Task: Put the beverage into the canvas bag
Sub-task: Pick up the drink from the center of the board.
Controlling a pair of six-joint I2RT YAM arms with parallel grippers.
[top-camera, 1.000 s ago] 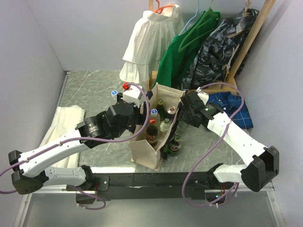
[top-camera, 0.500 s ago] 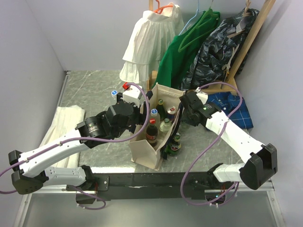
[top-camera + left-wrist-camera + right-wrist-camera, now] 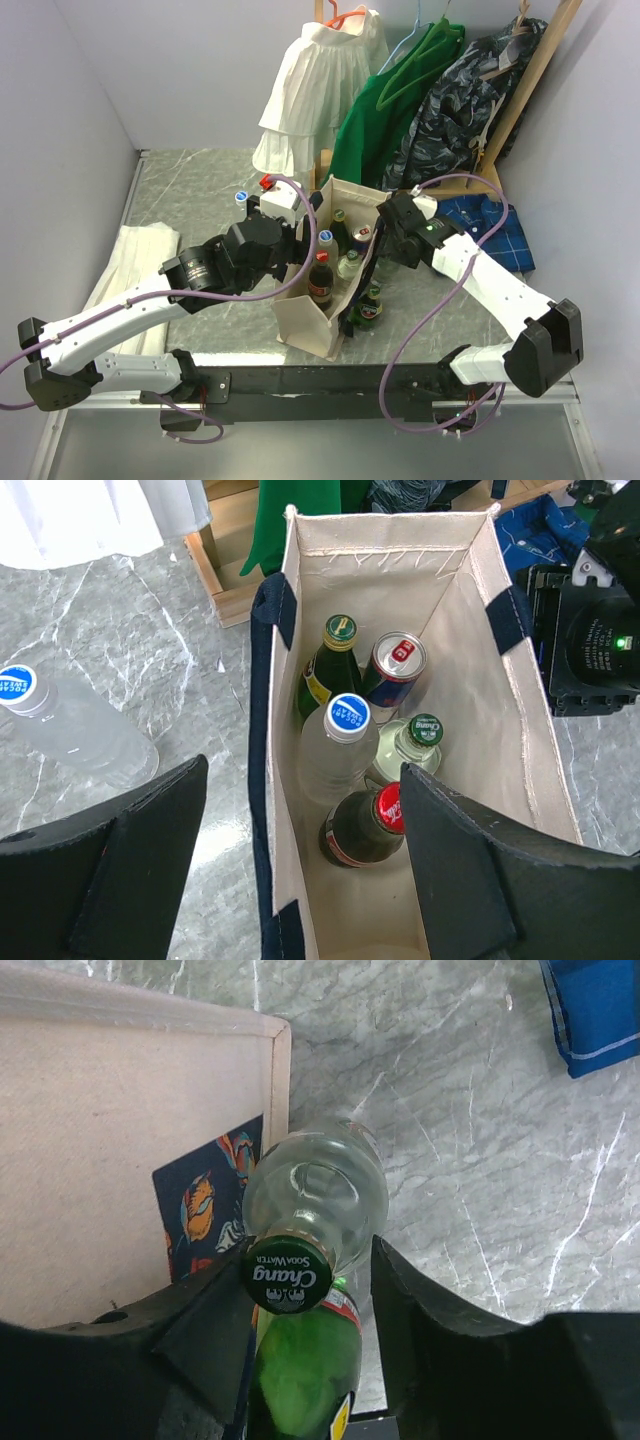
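Note:
The cream canvas bag [image 3: 312, 322] with navy straps stands upright mid-table, also in the left wrist view [image 3: 390, 550]. Inside stand a red-capped cola bottle [image 3: 372, 820], a blue-capped water bottle [image 3: 340, 735], a green-capped clear bottle [image 3: 418, 735], a can [image 3: 399, 660] and a green bottle [image 3: 335, 645]. My left gripper [image 3: 293, 255] is open, its jaws straddling the bag's left wall [image 3: 300, 780]. My right gripper [image 3: 385, 250] is open around the neck of a clear Chang soda bottle [image 3: 315, 1195] just outside the bag's right wall; the left finger touches its cap, the right stands apart. A green bottle [image 3: 300, 1370] stands beside it.
A water bottle [image 3: 243, 198] stands at the back left by my left gripper. A white folded cloth [image 3: 130, 265] lies at the left. Clothes hang on a wooden rack [image 3: 400, 110] behind the bag. A blue plaid cloth [image 3: 495, 230] lies at the right.
My right gripper has shifted slightly left, closer to the bag's right wall. The left arm and the bag have not moved.

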